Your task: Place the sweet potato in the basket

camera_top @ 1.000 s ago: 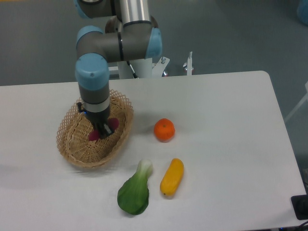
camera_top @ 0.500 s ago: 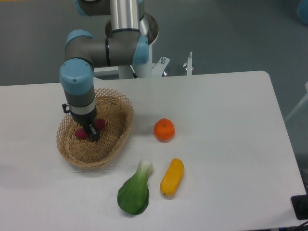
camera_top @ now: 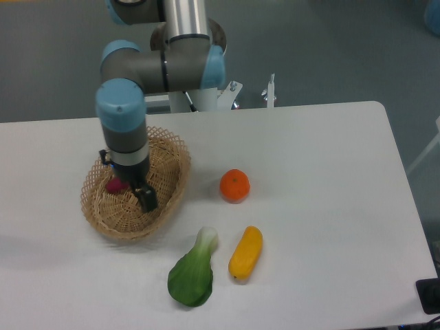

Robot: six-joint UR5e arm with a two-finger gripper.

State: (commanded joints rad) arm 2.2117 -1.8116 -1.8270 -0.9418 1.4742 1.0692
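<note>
At left, a wicker basket [camera_top: 110, 218] sits on the white table [camera_top: 323, 172]; the sweet potato [camera_top: 115, 185] lies inside it, mostly hidden behind the gripper [camera_top: 145, 198], whose grip cannot be told. Rightward lie a bok choy [camera_top: 192, 273], an orange [camera_top: 234, 185] and a yellow vegetable [camera_top: 246, 252].

One fixed high front view, facing the table [camera_top: 330, 172].

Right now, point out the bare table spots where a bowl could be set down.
Free: the whole right side of the table, beyond the orange and yellow vegetable; also the front-left corner below the basket. Crowded: between basket, orange and bok choy, where the gripper works.
</note>
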